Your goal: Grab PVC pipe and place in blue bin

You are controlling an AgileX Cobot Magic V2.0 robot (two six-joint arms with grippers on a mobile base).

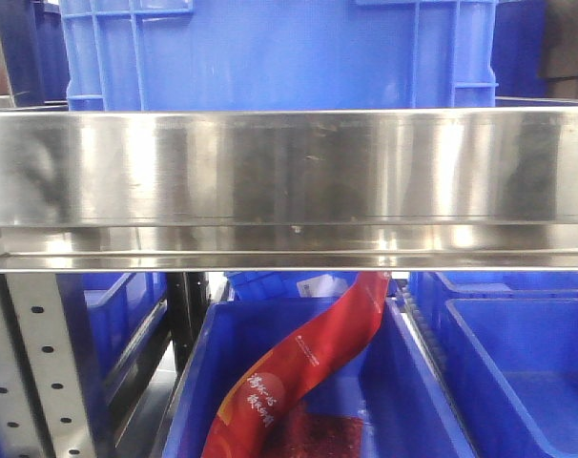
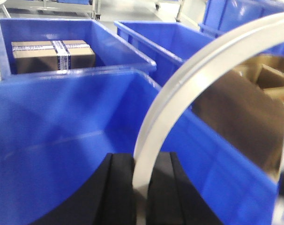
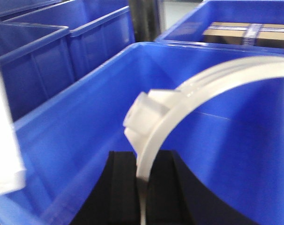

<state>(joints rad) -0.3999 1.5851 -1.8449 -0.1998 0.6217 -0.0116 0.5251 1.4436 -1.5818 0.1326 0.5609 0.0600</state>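
Left claw (image 2: 141, 160) is clenched on the PVC pipe (image 2: 172, 93): the white strip is pinched between its two black fingers and sweeps up and to the right in a long arc, crossing above the right rim of the blue bin (image 2: 53, 140) under the claw. That bin's inside is bare blue, with open room on the claw's left. The right claw (image 3: 143, 160) likewise grasps a white arc of PVC pipe, with a squared block (image 3: 146, 112) on the curve just above its fingers. This arc bends right over the open inside of a large bin, away from its left wall. Whether the two arcs are one piece cannot be told. The left wrist view counts three bins plainly, plus a blue wall at far right. The far left bin holds one taped cardboard box (image 2: 48, 56), and brown cartons (image 2: 245, 108) lie just beyond the near bin's right rim. The right wrist view counts four bins: the near one, two at left, one far right. In the front view a steel shelf rail (image 1: 289, 172) spans the whole width, with one bin above it and one red bag (image 1: 308, 372) in the middle bin below.
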